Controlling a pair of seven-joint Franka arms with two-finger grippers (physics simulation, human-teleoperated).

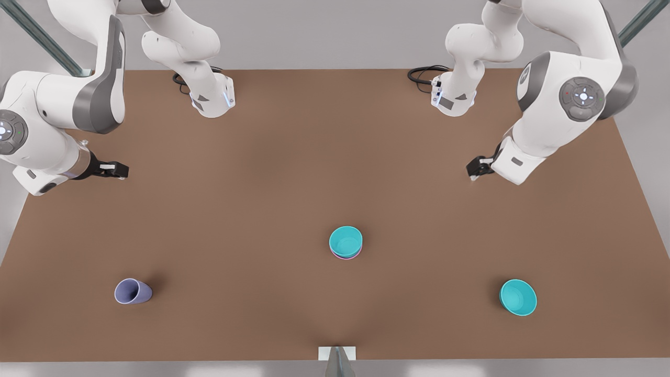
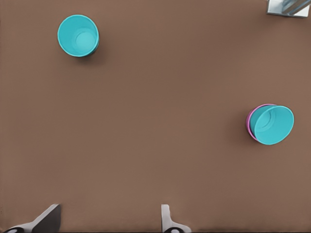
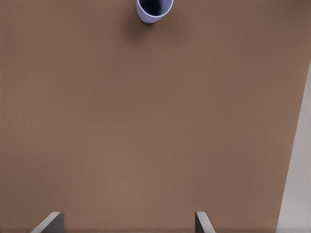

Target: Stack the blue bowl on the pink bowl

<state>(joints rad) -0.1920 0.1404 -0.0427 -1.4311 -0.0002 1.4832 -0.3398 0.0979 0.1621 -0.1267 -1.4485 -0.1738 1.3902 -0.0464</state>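
well, the brown table (image 1: 293, 157) takes up nearly the whole front view, with two white arms mounted along its far edge. the arm on the front view's right carries the left gripper (image 1: 475, 168), which hangs over bare table on that side; in its wrist view its fingers (image 2: 167, 218) stand well apart with nothing between them. the arm on the front view's left carries the right gripper (image 1: 116, 169), which hangs over bare table on that side, its fingers (image 3: 203, 222) likewise spread wide and holding nothing. the blue bowl (image 1: 345, 241) sits upright near the middle of the table, nested inside the pink bowl (image 1: 343, 257), of which just a thin pink rim peeks out beneath it. a second teal bowl (image 1: 518, 297) rests alone toward the near right corner, well apart from the stacked pair. a lavender cup (image 1: 132, 291) stands toward the near left corner.
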